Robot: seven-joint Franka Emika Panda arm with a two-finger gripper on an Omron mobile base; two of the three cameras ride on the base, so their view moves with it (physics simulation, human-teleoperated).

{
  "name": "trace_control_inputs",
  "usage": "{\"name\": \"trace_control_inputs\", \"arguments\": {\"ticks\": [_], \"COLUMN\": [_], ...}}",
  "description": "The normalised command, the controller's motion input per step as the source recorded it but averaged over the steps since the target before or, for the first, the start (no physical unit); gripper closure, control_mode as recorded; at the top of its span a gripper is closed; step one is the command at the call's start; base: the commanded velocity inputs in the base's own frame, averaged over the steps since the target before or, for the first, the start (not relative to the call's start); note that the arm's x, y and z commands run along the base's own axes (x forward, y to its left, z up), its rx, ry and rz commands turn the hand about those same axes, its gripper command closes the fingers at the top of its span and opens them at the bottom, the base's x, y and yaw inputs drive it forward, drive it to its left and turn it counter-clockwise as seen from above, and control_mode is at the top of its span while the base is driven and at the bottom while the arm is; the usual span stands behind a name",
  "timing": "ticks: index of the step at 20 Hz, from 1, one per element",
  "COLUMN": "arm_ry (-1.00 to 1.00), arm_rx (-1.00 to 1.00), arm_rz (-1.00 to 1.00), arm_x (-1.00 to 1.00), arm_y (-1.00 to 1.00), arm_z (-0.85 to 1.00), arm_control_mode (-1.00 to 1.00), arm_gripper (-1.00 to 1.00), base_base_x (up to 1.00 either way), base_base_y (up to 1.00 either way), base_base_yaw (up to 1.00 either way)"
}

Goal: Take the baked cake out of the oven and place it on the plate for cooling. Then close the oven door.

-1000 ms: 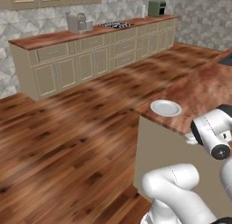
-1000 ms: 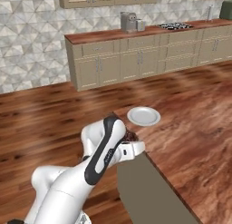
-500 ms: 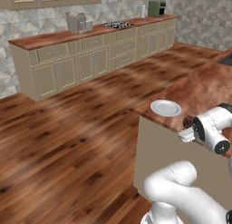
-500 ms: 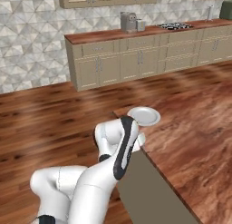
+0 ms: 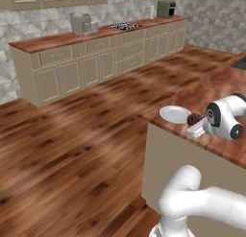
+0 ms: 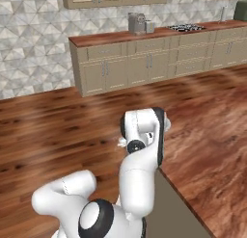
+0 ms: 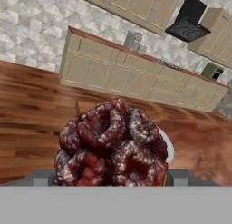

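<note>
The arm folds tight at the elbow, its wrist low over the wooden counter, and the gripper has its fingers closed on the baked cake: lumpy, knotted, dark reddish-brown. It's just beside the plate, round, flat and pale. Beyond: plank floor, beige cabinets, black range hood.

My arm rises folded at the counter corner; cabinets line the far wall.
</note>
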Motion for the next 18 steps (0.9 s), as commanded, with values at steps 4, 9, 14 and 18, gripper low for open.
{"name": "trace_control_inputs", "arguments": {"ticks": [4, 9, 14, 18], "arm_ry": [0.2, 0.19, 0.23, 0.25], "arm_rx": [0.0, 0.0, 0.0, 0.0], "arm_rz": [0.06, 0.12, 0.13, 0.04], "arm_x": [0.53, 0.55, 0.62, 0.43], "arm_y": [-0.19, -0.06, -0.05, -0.39], "arm_z": [0.31, 0.35, 0.3, 0.06], "arm_control_mode": [-1.0, -1.0, -1.0, -1.0], "arm_gripper": [1.0, 1.0, 1.0, 1.0], "base_base_x": [0.0, 0.0, 0.0, 0.0], "base_base_y": [0.0, 0.0, 0.0, 0.0], "base_base_yaw": [0.0, 0.0, 0.0, 0.0]}}
